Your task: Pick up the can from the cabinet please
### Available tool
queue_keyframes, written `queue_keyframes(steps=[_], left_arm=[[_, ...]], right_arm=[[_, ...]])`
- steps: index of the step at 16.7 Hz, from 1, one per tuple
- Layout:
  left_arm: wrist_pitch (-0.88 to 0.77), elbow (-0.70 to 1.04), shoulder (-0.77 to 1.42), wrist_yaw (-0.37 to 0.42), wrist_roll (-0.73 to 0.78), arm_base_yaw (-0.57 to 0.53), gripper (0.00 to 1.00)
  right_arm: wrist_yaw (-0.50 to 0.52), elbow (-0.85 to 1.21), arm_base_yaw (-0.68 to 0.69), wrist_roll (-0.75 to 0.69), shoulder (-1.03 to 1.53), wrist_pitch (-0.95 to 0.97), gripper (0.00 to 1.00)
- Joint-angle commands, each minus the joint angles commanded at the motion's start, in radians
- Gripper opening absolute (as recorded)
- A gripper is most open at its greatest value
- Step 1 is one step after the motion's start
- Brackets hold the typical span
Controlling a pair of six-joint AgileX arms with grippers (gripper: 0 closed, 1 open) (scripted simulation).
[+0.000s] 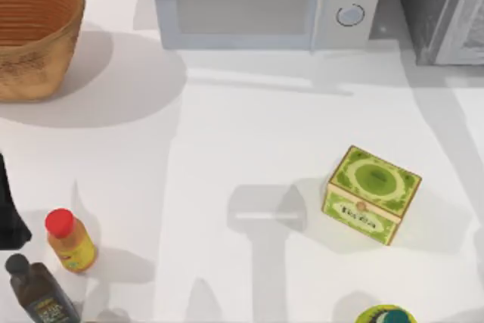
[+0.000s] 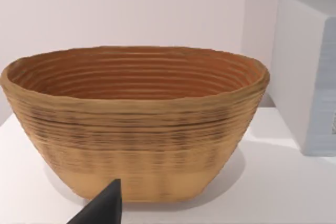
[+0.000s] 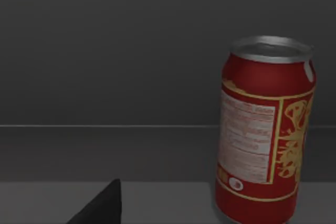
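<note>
- Woven basket [image 1: 34, 32] sits at the desk's [image 1: 242, 134] ten o'clock corner; in the left wrist view the basket [image 2: 136, 124] stands upright just ahead of that arm's camera, beside the pale side of the microwave [image 2: 310, 72].
- The left arm [image 1: 9, 209] shows as a dark shape at the nine o'clock edge of the top view. One dark fingertip [image 2: 102, 207] of the left tool pokes into its wrist view; I cannot tell whether that tool is released or clenched.
- Orange bottle with a red cap [image 1: 69, 241] stands at eight o'clock, with a dark bottle [image 1: 38, 293] just beside it toward seven o'clock.
- Microwave [image 1: 265, 1] stands at twelve o'clock.
- Green tea box [image 1: 372, 194] rests at four o'clock, turned at an angle.
- A round green-and-yellow top [image 1: 386, 314] is cut off at five o'clock.
- Grey cabinet [image 1: 442, 9] fills the one o'clock corner.
- The can [image 3: 265, 129], red with a silver top, stands upright on a shelf [image 3: 157, 203] inside a dim grey enclosure, close before the right wrist camera. One dark fingertip [image 3: 102, 208] of the right tool shows, apart from the can; released or clenched, I cannot tell.
</note>
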Motion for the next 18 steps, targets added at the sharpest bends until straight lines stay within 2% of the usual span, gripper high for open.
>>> queue_keyframes(steps=[8,13,18], left_arm=[[0.0,0.0,0.0,0.0,0.0,0.0,1.0],[0.0,0.0,0.0,0.0,0.0,0.0,1.0],[0.0,0.0,0.0,0.0,0.0,0.0,1.0]], right_arm=[[-0.026,0.22,-0.034,0.0,0.215,-0.004,1.0],[-0.029,0.235,-0.037,0.0,0.231,-0.004,1.0],[-0.029,0.235,-0.037,0.0,0.231,-0.004,0.62]])
